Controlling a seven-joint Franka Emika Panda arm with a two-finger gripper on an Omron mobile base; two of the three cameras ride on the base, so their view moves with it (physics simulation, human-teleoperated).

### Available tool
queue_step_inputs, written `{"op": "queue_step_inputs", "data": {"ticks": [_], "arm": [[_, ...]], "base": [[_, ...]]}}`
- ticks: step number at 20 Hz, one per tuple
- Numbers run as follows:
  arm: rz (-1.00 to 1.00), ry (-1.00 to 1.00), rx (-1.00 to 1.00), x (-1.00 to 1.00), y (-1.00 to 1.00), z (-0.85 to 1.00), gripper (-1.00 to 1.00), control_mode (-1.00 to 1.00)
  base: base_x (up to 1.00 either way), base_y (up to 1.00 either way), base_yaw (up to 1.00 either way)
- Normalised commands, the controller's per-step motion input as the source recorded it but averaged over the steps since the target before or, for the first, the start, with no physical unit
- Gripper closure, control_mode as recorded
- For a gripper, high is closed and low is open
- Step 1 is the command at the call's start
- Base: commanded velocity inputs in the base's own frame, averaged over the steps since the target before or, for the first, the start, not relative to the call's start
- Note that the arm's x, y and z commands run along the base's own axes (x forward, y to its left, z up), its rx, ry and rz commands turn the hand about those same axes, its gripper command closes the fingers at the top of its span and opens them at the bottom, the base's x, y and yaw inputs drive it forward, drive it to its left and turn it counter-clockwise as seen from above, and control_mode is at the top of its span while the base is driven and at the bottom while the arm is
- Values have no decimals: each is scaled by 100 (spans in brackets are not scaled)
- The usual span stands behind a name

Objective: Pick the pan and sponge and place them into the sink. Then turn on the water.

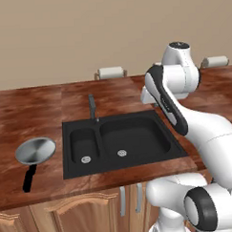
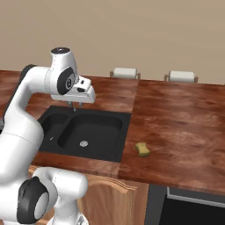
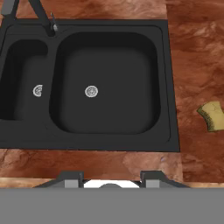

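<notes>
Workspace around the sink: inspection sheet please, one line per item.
Surface: reddish-brown wooden counter, black double-basin sink set into it.
Job's things: pan on the counter left of the sink, black handle toward the front edge; sponge on the counter right of the sink; both basins hold nothing; no water at the faucet.
Clutter: two paper towel rolls at the back of the counter.
Grippers: gripper hangs above the sink, jaws parted, holding nothing.
Cables: nothing seen.
Surroundings: beige wall, wooden cabinet doors under the counter.
</notes>
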Motion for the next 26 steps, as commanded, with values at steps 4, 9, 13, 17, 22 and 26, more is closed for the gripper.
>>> {"op": "queue_step_inputs", "data": {"ticks": [4, 9, 13, 17, 22, 26], "arm": [[0, 0, 0, -2, 4, 0, -100, -100], [0, 1, 0, -8, 18, 3, -100, -100], [-3, 2, -1, -4, 31, 16, -100, -100], [-5, 2, -3, -7, 29, 20, -100, -100], [-5, 5, -2, -5, 33, 21, -100, -100], [-6, 10, -2, -5, 29, 17, -100, -100]], "base": [[0, 0, 0], [0, 0, 0], [0, 0, 0], [0, 0, 0], [0, 0, 0], [0, 0, 0]]}}
